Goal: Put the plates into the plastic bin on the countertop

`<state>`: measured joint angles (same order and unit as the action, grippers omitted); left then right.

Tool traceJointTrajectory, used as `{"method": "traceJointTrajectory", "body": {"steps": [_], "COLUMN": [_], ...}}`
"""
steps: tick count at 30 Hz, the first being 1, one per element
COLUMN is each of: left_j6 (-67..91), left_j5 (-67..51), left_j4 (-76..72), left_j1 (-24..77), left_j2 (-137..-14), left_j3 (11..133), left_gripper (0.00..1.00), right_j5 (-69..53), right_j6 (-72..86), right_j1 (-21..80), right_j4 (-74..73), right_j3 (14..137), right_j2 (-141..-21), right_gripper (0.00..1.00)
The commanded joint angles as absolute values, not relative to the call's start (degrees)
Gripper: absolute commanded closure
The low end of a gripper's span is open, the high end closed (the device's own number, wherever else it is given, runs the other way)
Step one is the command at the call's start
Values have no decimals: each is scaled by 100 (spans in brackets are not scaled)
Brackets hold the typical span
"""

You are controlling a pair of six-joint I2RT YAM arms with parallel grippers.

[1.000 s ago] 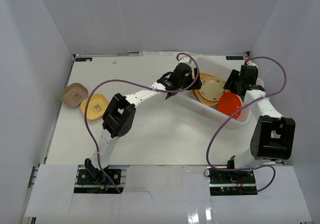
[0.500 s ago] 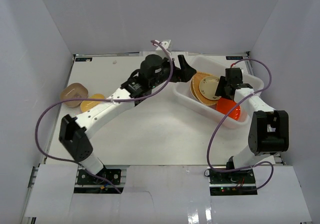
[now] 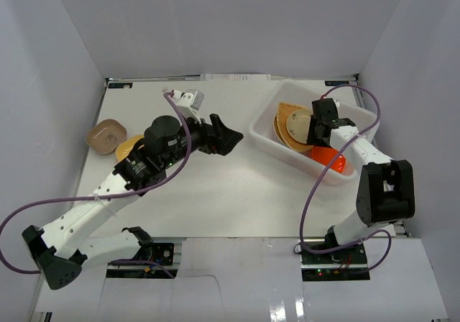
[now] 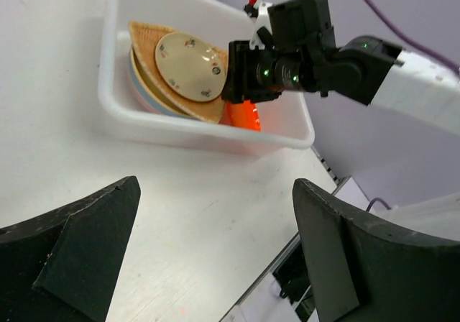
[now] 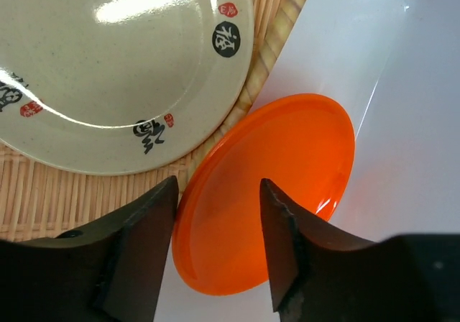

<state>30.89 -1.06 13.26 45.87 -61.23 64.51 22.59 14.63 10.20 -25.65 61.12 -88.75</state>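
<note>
A brown plate (image 3: 106,136) and a yellow plate (image 3: 128,148) sit touching near the table's (image 3: 215,192) left side; the left hand (image 3: 233,139) hangs wide open and empty mid-table; inside the white plastic bin (image 3: 284,153), the right hand (image 5: 218,192), jaws parted, hovers over a red-orange plate (image 5: 287,185) beside a cream plate (image 5: 122,70)

Glossy orange plate (image 5: 291,157), shiny cream plate (image 5: 108,70); smooth translucent plastic bin (image 4: 180,131)

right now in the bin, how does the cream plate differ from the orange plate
The cream plate carries black characters and red marks; the orange plate is plain. The cream plate lies on the woven tan plate; the orange plate looks tilted against the bin wall. Both are round and inside the bin.
</note>
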Motion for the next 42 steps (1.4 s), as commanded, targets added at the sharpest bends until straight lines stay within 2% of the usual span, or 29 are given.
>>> {"method": "traceJointTrajectory", "body": {"steps": [1,6,10,12,19,22,27,36,38,39,40,42], "left_j6": [2848,2637,2540,2488,2285,2215,2188,2241,2276,2311,2329,2390], "left_j5": [184,264,88,97,316,404,597,1256,1537,1625,1722,1950], "left_j4": [1871,2144,2188,2171,1987,1978,1863,1968,2012,2065,2074,2100], "left_j1": [4570,4570,4570,4570,4570,4570,4570,4570,4570,4570,4570,4570], "left_j2": [-5468,-4975,-4834,-4808,-4518,-4421,-4245,-4184,-4201,-4219,-4236,-4350], "left_j3": [6214,6065,5916,5836,5520,5458,5256,5115,5115,5115,5107,5098], "left_gripper": [2,2,2,2,2,2,2,2,2,2,2,2], "right_j5": [2671,3137,3392,3568,4087,4385,4930,4913,4861,4895,4913,4835], "right_j6": [1433,1476,1529,1555,1565,1486,1117,756,843,870,896,932], "right_j1": [1098,1274,1397,1450,1740,1950,2468,3155,3155,3164,3155,3147], "right_j4": [-2952,-3217,-3488,-3655,-4051,-4385,-4658,-4245,-4193,-4175,-4149,-4035], "right_j3": [6521,6837,7223,7382,7857,8418,9490,10160,10073,10029,9976,9853], "right_j2": [-9096,-9237,-9298,-9395,-9352,-9500,-10212,-11267,-11285,-11259,-11233,-11040], "right_gripper": [47,65,89,92,92,92,92,92,86,77,59,48]}}
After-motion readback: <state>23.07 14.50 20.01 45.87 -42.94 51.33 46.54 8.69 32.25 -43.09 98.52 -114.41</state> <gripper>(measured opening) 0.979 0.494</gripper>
